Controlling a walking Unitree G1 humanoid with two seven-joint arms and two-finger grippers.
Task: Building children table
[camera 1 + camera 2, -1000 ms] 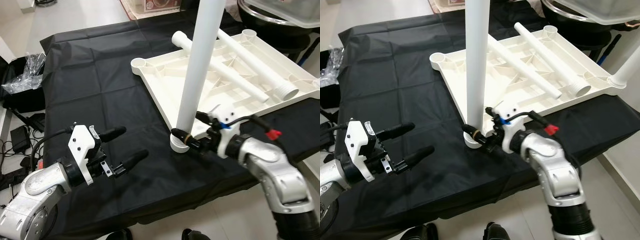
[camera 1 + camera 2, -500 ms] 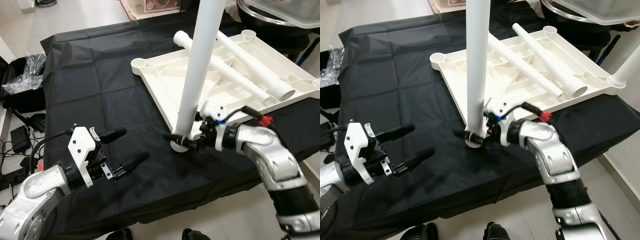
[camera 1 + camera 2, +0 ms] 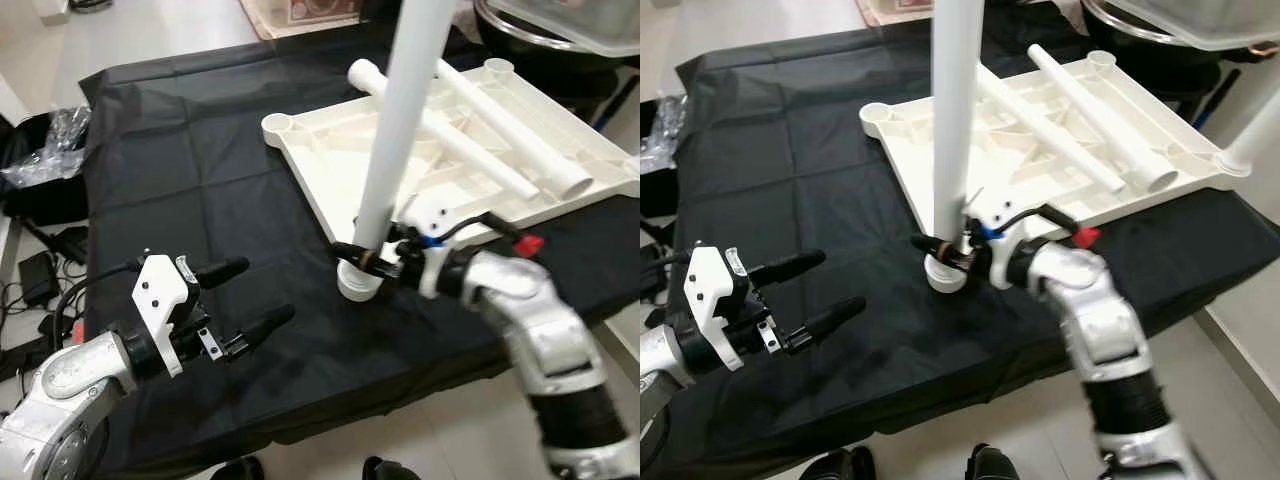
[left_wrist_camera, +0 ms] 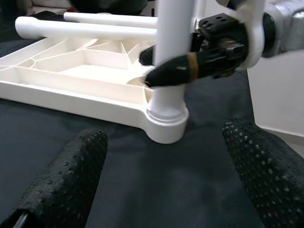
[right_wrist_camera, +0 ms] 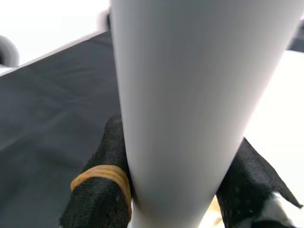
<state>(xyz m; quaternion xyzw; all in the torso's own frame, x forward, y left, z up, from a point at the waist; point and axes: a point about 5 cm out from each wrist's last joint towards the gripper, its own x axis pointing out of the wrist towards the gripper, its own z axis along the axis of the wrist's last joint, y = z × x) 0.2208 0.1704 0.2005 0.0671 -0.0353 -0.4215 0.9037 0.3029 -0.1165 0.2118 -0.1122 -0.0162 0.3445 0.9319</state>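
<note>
So far the right gripper (image 3: 368, 257) is clamping one upright white plastic leg (image 3: 400, 130) in the upturned white tabletop's (image 3: 330, 170) corner socket; two loose white leg tubes (image 3: 500, 125) are lying unfitted, and the left gripper (image 3: 245, 300) is idling open-fingered.

My right gripper (image 3: 362, 254) has its fingers closed tight, arm bent and reaching forward. My left gripper (image 3: 240, 295) hovers low, fingers spread wide apart.
</note>
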